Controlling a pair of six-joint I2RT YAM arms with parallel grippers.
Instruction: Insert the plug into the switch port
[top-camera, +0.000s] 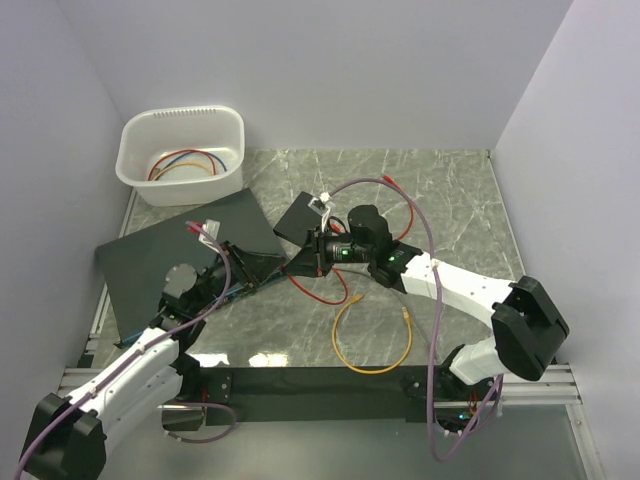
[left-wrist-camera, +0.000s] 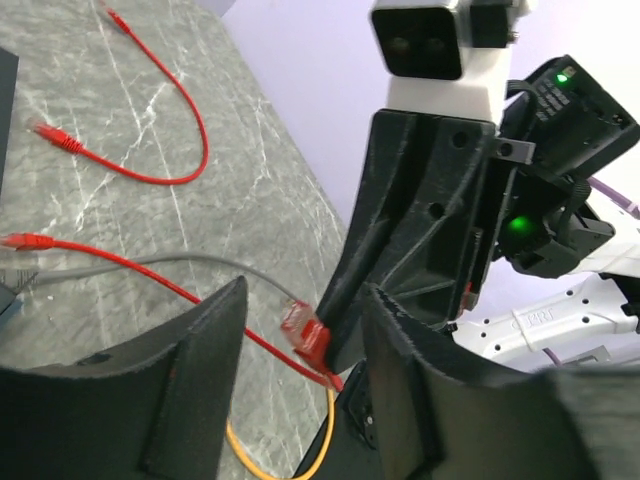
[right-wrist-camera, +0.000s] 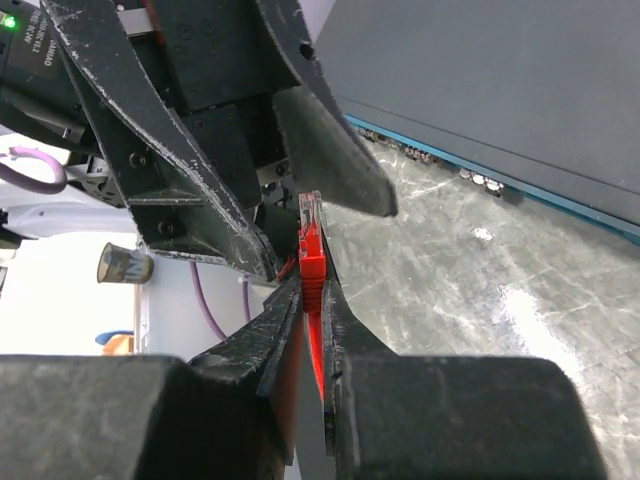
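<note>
From above, the left arm reaches from the bottom-left corner up and to the right, with its wrist high over the front edge of the switch (top-camera: 170, 262). The left gripper (top-camera: 245, 275) points right. The right arm stretches from the bottom-right across the table (top-camera: 450, 200), its forearm nearly level, and the right gripper (top-camera: 287, 267) points left. The two grippers meet tip to tip just in front of the switch's near right corner. What lies between them is too small to tell here. A red cable (top-camera: 320, 292) loops on the table below them.

In the left wrist view, the left gripper's fingers (left-wrist-camera: 190, 390) stand spread apart. The plug (left-wrist-camera: 303, 332) sits in the gap between them, nearer the finger on the picture's right, and I cannot tell if it touches. The right gripper's dark fingers (left-wrist-camera: 400, 260) come down from above onto the plug's far side. The red cable runs off to the left over the table.

In the right wrist view, the right gripper's fingers (right-wrist-camera: 270, 340) are pressed together, pinching the plug with its clear tip pointing up and away. One left finger (right-wrist-camera: 335, 165) hangs just above that tip. The switch port (right-wrist-camera: 478, 181) lies in the teal row to the right, well apart from the plug.
</note>
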